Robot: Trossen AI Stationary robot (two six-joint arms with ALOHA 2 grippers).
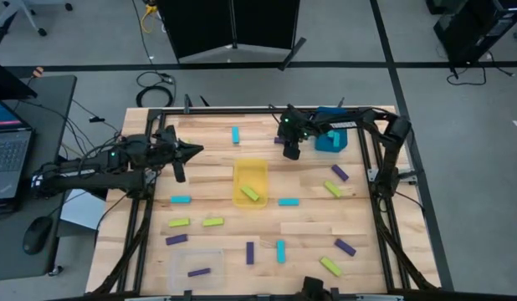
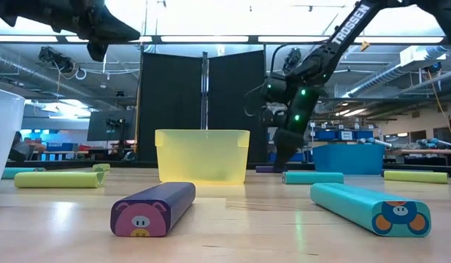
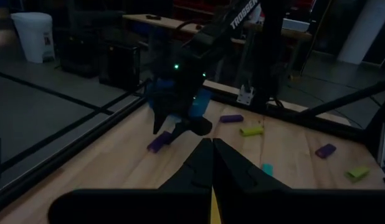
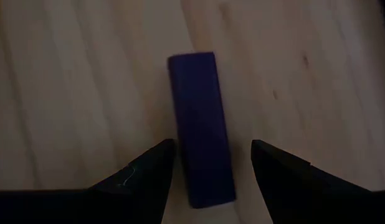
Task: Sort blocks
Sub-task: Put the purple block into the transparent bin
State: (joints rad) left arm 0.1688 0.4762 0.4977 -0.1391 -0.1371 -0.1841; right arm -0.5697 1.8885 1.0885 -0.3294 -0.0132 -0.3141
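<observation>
One purple block [image 4: 200, 130] lies flat on the worktop [image 1: 309, 230] between the right tool's [image 4: 211, 163] parted fingers, beside the blue bin [image 1: 332, 140]; left tool [image 1: 196, 150] hovers pinched together.

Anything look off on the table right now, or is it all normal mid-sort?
Nothing stands out. Loose blocks lie flat and scattered on the table, expected mid-sort. The yellow bin stands upright. The right hand is open, straddling a purple block.
</observation>
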